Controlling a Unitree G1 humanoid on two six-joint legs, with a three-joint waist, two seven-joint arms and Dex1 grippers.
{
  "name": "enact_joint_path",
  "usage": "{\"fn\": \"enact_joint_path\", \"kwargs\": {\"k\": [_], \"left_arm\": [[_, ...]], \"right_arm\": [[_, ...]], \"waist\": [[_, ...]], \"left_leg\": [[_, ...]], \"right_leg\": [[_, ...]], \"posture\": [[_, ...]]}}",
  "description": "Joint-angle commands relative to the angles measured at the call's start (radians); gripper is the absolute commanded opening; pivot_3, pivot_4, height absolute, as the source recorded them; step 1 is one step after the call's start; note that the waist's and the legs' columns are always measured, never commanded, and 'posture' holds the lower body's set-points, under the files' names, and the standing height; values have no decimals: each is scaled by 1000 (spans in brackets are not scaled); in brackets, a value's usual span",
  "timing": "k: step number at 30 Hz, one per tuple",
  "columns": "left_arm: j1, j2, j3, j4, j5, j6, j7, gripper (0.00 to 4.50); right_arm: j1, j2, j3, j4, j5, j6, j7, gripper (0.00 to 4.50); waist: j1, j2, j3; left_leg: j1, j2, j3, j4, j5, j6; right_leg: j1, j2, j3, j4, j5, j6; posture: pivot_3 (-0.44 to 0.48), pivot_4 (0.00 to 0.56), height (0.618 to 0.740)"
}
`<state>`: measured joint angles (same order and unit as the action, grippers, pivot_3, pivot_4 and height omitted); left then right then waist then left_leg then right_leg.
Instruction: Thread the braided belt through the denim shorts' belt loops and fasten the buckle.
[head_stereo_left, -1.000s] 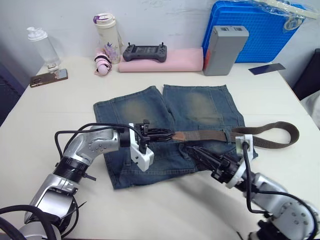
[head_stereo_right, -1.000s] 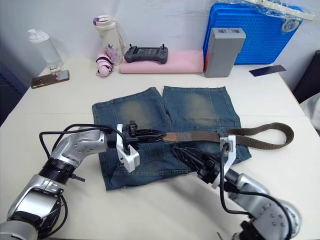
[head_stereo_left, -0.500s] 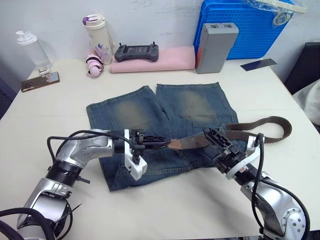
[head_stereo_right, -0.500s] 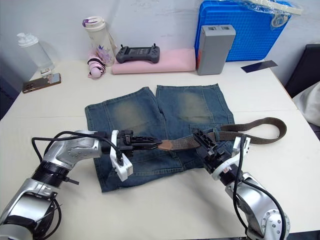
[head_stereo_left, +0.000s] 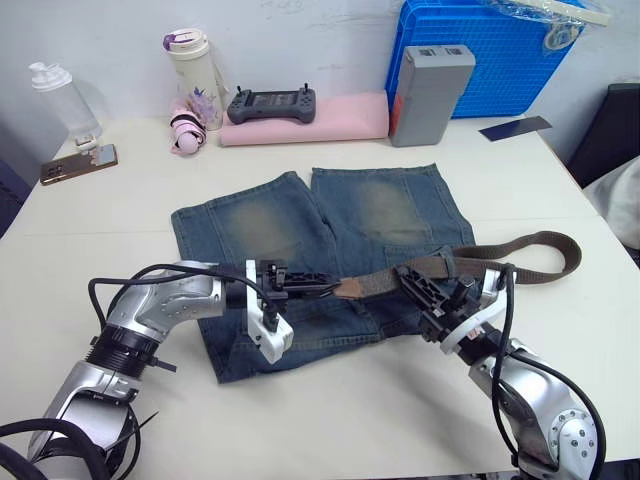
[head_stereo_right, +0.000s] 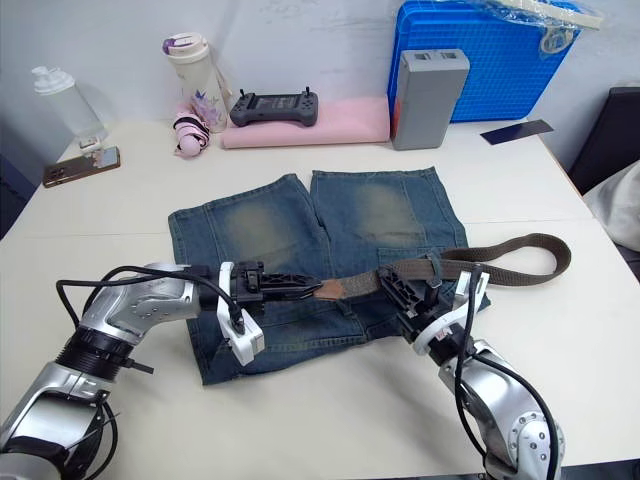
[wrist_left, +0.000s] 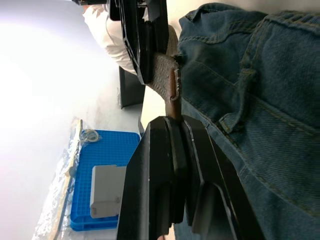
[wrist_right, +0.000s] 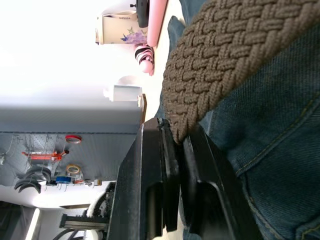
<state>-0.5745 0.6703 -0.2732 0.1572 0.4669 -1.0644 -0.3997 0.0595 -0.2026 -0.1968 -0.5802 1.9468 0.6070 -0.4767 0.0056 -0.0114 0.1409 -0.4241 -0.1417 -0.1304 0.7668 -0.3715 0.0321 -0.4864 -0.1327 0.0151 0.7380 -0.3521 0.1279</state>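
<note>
The denim shorts (head_stereo_left: 262, 215) lie flat mid-table, waistband toward me. Across the waistband runs the braided belt (head_stereo_left: 523, 243), curling into a loop off the shorts' right edge. My left gripper (head_stereo_left: 330, 288) is shut on the belt's tan leather tip (head_stereo_left: 350, 288); the left wrist view shows the tip (wrist_left: 172, 97) pinched between the fingers, beside a belt loop (wrist_left: 239, 100). My right gripper (head_stereo_left: 411, 281) is shut on the braid a short way along, and the weave (wrist_right: 220, 60) sits between its fingers. The buckle is hidden.
Along the back edge stand a blue crate (head_stereo_left: 495, 50), a grey box (head_stereo_left: 430, 82), a pink pad (head_stereo_left: 325, 118) with a black controller (head_stereo_left: 266, 103), a lidded cup (head_stereo_left: 190, 68), a clear bottle (head_stereo_left: 62, 95) and a phone (head_stereo_left: 78, 163).
My right gripper moved from the shorts' front edge to the belt and closed on it. The left gripper kept its hold on the tan tip. The camera shifted.
</note>
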Motion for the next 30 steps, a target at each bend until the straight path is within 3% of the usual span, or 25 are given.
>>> {"fn": "enact_joint_path", "kwargs": {"k": [1, 2, 3, 7, 9, 11, 14, 30], "left_arm": [[18, 17, 1, -52, -105, 34, -29, 0], [25, 20, -3, -56, -138, 54, -42, 747], [37, 21, -8, -67, -189, 102, -70, 981], [121, 38, -24, -143, -389, 357, -218, 2758], [196, 52, 0, -224, -568, 559, -290, 3660], [261, 78, 26, -284, -672, 671, -348, 3660], [317, 97, 56, -338, -702, 734, -383, 3660], [389, 48, 111, -423, -655, 820, -425, 3660]], "right_arm": [[-8, -7, 8, -30, 25, -33, 30, 64], [-8, -7, 6, -27, 25, -39, 35, 0], [-7, -21, 2, -24, 25, -39, 47, 0], [8, -89, -5, -20, 13, -23, 101, 0], [37, -141, -31, -18, 6, -3, 155, 0], [65, -192, -62, -10, 8, 12, 209, 0], [85, -245, -75, 9, -4, 25, 253, 0], [-12, -209, -63, 127, -270, -32, 325, 0]], "waist": [[0, 0, 0], [-1, 0, 0], [-3, 0, 0], [-7, 1, 1], [-8, 2, 1], [-8, 3, 2], [-6, 4, 3], [19, 5, 3]], "left_leg": [[0, 0, 0, 0, 0, 0], [0, 0, 0, 0, 0, 0], [0, 0, 0, 0, 0, 0], [0, 0, 0, 0, 0, 0], [0, 0, 0, 0, 0, 0], [0, 0, -1, -1, 0, 0], [0, 0, -1, 0, 0, 0], [1, 0, -1, 0, 0, 1]], "right_leg": [[0, 0, 0, 0, 0, 0], [0, 0, 0, 0, 0, 0], [0, 0, 0, 0, 0, 0], [0, 0, 0, 0, 0, 0], [0, 0, 0, 0, 0, 0], [0, 0, 0, -1, 0, 0], [1, 0, 0, -2, 0, 0], [3, 0, 0, -5, 0, 0]], "posture": [[0, 150, 661], [0, 150, 661], [0, 150, 661], [0, 150, 661], [0, 150, 661], [0, 150, 661], [0, 150, 661], [0, 150, 661]]}}
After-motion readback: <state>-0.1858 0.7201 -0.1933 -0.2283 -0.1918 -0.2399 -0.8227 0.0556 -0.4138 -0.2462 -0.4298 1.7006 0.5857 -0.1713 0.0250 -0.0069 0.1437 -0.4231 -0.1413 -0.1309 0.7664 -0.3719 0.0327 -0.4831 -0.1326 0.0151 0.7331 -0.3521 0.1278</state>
